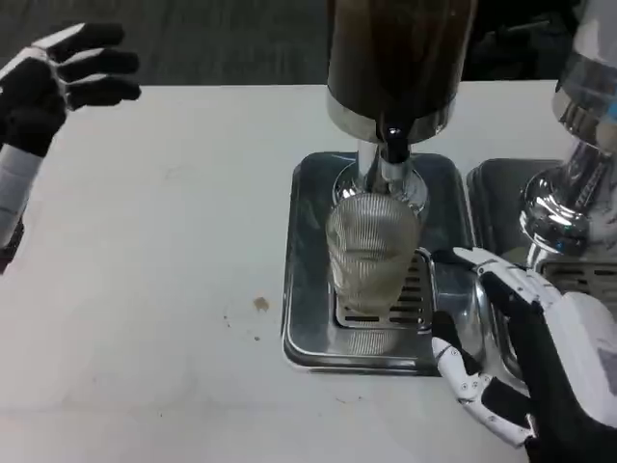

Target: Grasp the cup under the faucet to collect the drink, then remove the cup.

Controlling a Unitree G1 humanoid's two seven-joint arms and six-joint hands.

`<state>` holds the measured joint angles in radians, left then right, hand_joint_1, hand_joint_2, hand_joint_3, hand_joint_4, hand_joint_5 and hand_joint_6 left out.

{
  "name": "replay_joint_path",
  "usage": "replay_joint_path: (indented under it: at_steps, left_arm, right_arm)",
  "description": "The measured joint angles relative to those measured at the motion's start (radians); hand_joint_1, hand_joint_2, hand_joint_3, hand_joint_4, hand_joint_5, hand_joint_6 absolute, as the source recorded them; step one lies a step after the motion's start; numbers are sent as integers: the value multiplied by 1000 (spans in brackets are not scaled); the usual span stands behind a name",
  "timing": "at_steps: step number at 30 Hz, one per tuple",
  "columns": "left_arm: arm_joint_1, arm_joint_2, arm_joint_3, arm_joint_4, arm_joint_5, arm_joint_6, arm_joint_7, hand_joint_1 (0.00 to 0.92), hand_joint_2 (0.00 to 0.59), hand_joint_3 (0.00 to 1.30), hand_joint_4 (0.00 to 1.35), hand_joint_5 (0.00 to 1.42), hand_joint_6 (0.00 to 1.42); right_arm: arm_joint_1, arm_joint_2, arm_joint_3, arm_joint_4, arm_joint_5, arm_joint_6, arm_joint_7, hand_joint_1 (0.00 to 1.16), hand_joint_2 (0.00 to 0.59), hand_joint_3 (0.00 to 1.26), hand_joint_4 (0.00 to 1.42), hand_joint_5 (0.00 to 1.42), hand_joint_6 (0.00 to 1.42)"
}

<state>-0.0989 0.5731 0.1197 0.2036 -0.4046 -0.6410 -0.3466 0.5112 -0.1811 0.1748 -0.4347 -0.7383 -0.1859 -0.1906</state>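
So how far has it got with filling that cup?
Done: the ribbed cup stands on the drip tray under the faucet. In hand: the right robot hand is open beside the cup, not gripping it; the left robot hand is moving, open. Left: grasping, collecting the drink (I can't tell any is in yet), then removing the cup.

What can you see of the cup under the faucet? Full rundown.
The cup is a clear, vertically ribbed tumbler, glass or plastic by its look. It stands upright on the slotted grate of the metal drip tray, directly below the dispenser's black faucet. Whether it holds any drink is hard to tell. The right hand is beside it, fingers spread; they appear not to touch it.
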Motion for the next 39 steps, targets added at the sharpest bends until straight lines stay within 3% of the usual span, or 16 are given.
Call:
replay_joint_path:
  at_steps: [3,6,8,14,18,26,39]
  left_arm:
    - [-62,1,13,1,-157,160,-217,0,118,222,235,311,276]
    - [-114,1,24,3,-237,280,-347,0,108,162,151,242,219]
    - [-159,1,33,6,-316,406,-443,0,100,117,113,206,184]
    - [-244,1,60,8,-417,695,-594,0,97,30,8,123,88]
    - [-278,-3,68,4,-423,810,-643,0,92,17,0,79,20]
    - [-373,-35,69,2,-444,966,-730,0,103,7,0,6,0]
    - [-481,-106,54,23,-384,993,-753,0,104,12,0,3,0]
  right_arm:
    - [-20,-3,-2,15,16,8,14,520,496,294,199,210,143]
    - [-33,-3,-2,36,22,10,18,519,496,290,195,210,143]
    - [-36,-1,-1,42,24,16,19,518,496,289,192,206,143]
    - [-40,13,3,56,30,24,19,508,488,282,187,199,130]
    - [-40,16,6,70,31,27,19,503,488,282,187,185,129]
    - [-37,37,11,74,31,30,10,488,498,282,177,184,120]
    - [-21,57,16,78,31,39,-14,479,498,282,178,174,114]
